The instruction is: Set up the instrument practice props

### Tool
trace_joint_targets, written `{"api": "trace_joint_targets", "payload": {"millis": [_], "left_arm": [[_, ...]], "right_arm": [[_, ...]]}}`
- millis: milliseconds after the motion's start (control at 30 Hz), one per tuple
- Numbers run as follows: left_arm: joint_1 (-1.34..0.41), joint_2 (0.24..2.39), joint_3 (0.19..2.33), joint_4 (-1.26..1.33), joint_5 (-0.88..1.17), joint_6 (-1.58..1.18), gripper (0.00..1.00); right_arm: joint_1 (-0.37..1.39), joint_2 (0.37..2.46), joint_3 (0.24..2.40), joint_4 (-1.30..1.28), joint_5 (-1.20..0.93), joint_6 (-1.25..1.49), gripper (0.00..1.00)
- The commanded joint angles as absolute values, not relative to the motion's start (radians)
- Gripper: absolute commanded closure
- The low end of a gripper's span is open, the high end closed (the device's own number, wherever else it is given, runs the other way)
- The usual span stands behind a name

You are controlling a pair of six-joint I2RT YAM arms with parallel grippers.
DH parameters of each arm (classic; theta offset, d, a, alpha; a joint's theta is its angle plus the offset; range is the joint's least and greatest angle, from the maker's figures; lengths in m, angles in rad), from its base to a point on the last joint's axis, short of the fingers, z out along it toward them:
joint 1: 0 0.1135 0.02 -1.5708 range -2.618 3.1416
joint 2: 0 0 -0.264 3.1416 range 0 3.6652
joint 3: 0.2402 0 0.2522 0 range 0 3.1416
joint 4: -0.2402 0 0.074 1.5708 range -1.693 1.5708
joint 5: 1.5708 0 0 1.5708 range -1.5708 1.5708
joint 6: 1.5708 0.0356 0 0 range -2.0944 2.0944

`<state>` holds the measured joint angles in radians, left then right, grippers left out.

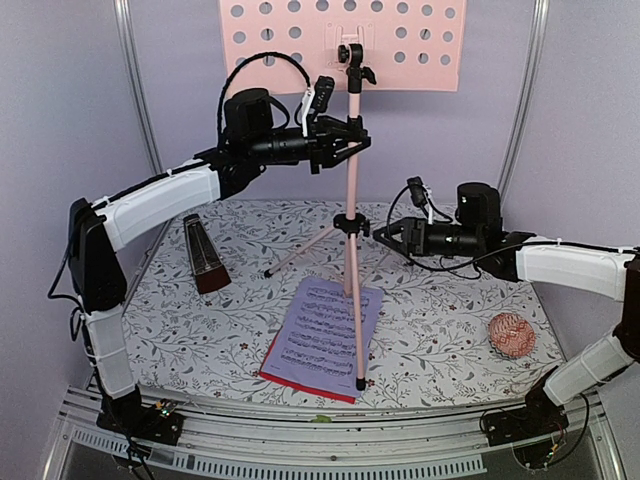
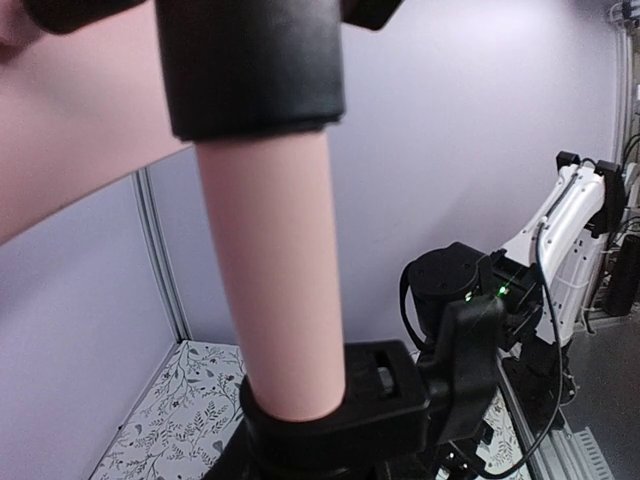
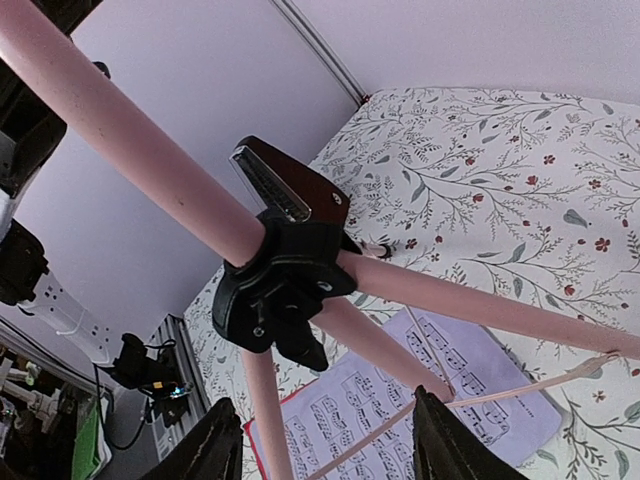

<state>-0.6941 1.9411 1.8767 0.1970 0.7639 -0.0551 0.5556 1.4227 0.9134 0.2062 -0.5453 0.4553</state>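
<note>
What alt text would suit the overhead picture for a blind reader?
A pink music stand stands on a floral table, the left gripper clamped on its pole, the open right gripper by its leg hub. Lilac and red music sheets lie under its front leg; metronome at left, knitted ball at right.

The pole of the music stand (image 1: 352, 200) is seen as smooth, matt pink. Its joints (image 3: 285, 285) are made of slightly shiny black plastic. The sheets (image 1: 325, 335) are thin paper. The metronome (image 1: 205, 255) is glossy brown. The table is covered with flowery cloth (image 1: 450, 320).
</note>
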Motion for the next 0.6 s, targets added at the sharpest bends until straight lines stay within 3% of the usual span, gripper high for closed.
{"api": "trace_joint_targets", "payload": {"millis": [0, 433, 567], "left_arm": [[-0.701, 1.825, 1.912, 0.408, 0.761, -0.018, 1.00], [-0.701, 1.825, 1.893, 0.440, 0.756, -0.037, 1.00], [-0.701, 1.827, 1.891, 0.439, 0.755, -0.035, 1.00]], "right_arm": [[0.552, 1.427, 0.943, 0.310, -0.603, 0.598, 0.41], [0.562, 1.518, 1.018, 0.288, -0.595, 0.668, 0.47], [0.571, 1.538, 1.047, 0.287, -0.606, 0.684, 0.54]]}}
